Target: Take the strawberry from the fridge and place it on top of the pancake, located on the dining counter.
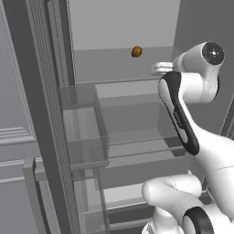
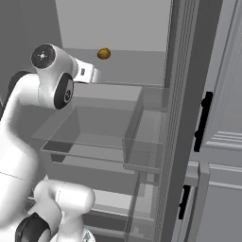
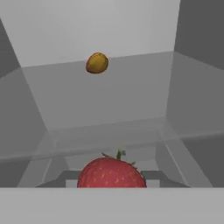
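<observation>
Here the robot appears to be in the picking step: the strawberry (image 3: 111, 172) sits at the bottom centre of the hand view, right at the gripper, whose jaws are drawn in. Judging by that closeness, the claw is clenched on the fruit, though the fingertips themselves cannot be made out around it. In the left base view the gripper (image 1: 161, 67) reaches into the open fridge (image 1: 132, 98) at upper right of the frame; in the right base view it lies at upper left.

The next move, as a judgement, calls for drawing the hand straight back out between the glass shelves (image 1: 137, 151) without clipping the door bins (image 1: 84, 123), then turning toward the dining counter, where the pancake should be.

Counted: one strawberry; one small orange-brown rounded item (image 3: 97, 63) resting further back on the upper shelf, in the upper middle of the hand view, well apart from the gripper; one fridge with its door open; several glass shelves stacked down the middle of both base views; one arm with one gripper.
</observation>
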